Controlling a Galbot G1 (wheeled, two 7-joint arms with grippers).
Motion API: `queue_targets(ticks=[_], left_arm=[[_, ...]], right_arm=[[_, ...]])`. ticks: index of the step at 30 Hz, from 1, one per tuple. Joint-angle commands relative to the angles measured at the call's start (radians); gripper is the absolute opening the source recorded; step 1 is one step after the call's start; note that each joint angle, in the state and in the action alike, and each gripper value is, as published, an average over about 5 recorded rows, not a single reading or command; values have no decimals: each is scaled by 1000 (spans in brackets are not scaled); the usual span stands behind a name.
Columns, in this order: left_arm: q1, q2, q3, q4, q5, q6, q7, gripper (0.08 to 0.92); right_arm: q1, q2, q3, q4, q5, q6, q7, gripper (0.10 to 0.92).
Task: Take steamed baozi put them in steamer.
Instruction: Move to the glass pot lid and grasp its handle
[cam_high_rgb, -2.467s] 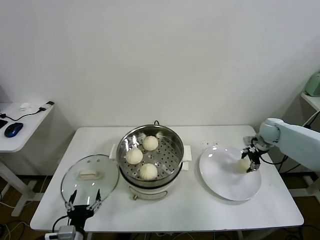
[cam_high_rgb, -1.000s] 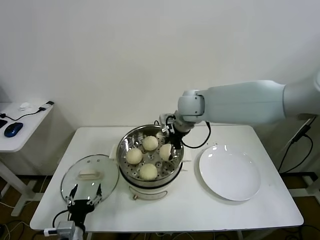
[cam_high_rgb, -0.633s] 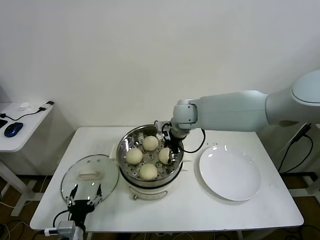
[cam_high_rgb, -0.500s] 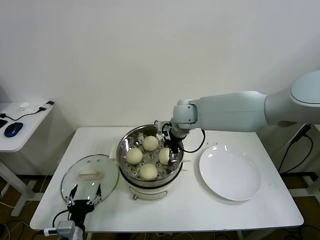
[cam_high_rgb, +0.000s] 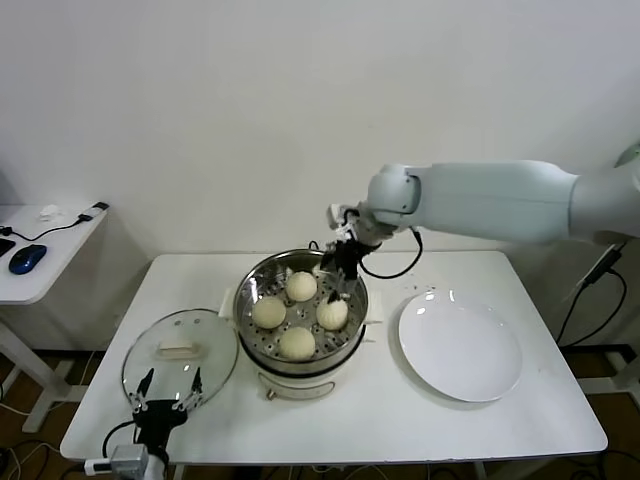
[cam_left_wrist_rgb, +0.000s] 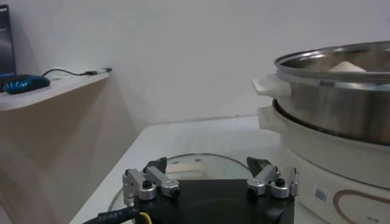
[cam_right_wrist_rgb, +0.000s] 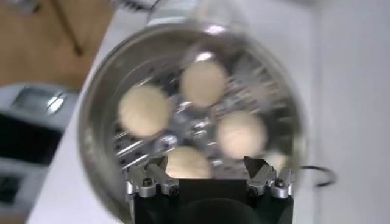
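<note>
Several cream-white steamed baozi lie on the perforated floor of the steel steamer (cam_high_rgb: 243, 297) at mid-table, the rightmost one (cam_high_rgb: 332, 313) nearest my right arm. In the right wrist view the same baozi (cam_right_wrist_rgb: 241, 134) sit in the steamer (cam_right_wrist_rgb: 91, 125) below. My right gripper (cam_high_rgb: 340, 266) (cam_right_wrist_rgb: 207, 169) hangs open above the pot's back right side, holding nothing. My left gripper (cam_high_rgb: 166, 398) (cam_left_wrist_rgb: 207, 169) is parked open at the table's front left, over the glass lid's edge.
A glass lid (cam_high_rgb: 180, 352) (cam_left_wrist_rgb: 198, 163) with a white handle lies left of the steamer (cam_left_wrist_rgb: 332, 112). An empty white plate (cam_high_rgb: 460, 345) sits to its right. A side desk (cam_high_rgb: 40, 250) with a blue mouse stands far left.
My right gripper carried a baozi from the plate into the steamer, opened and let it go, then rose up and back from the pot. The left arm stayed still.
</note>
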Motion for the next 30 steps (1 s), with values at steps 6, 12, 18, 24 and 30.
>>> queue_targets(ticks=[6,12,18,24,30], left_arm=[[1,1,0,-3,-7,-9,-4,823],[-6,-10,2,-5,-26,-20,-20,823],[-5,8,-2,-4,-66,-15,-28,823],[-14,31,-9,2,-105,-34,-27,823],[-31,42,-17,18,-49,-56,-18,823]], right_arm=[[-450,-407,770,75,-94,-50,728,823],[-1040,-588,1309,242,-197,-24,730,823],[-1692,-580,1838,302,-347,83,689,823],[-2038,-415,2121,317,-436,248,623,823],[-2179,-223,2219,321,-519,364,597,823]])
